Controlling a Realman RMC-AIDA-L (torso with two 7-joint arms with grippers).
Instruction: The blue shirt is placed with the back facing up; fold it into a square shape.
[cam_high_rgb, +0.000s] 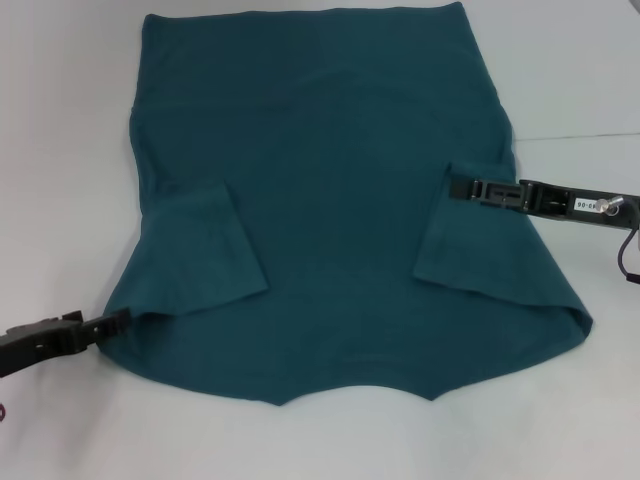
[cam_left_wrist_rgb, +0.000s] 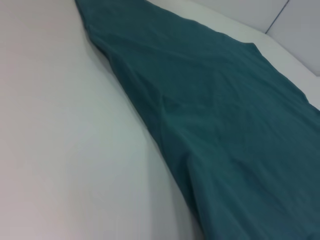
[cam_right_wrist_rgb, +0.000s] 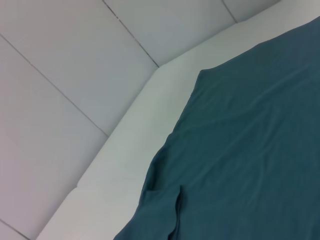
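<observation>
Left gripper (cam_high_rgb: 118, 320): at near-left shoulder corner; grip state cannot tell.
Blue shirt (cam_high_rgb: 330, 200): flat on white table (cam_high_rgb: 60, 150), sleeves folded in.
Right gripper (cam_high_rgb: 455, 187): over right sleeve; cannot tell grip state.
Advice: lift edges evenly, fold straight.

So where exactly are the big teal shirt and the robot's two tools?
Dark teal-blue cotton shirt (cam_high_rgb: 330, 210): head view, middle of its plain back.
Left tool (cam_high_rgb: 118, 320): head view, tip at the shirt's near left corner.
Right tool (cam_high_rgb: 458, 186): head view, tip over the folded-in right sleeve.
</observation>
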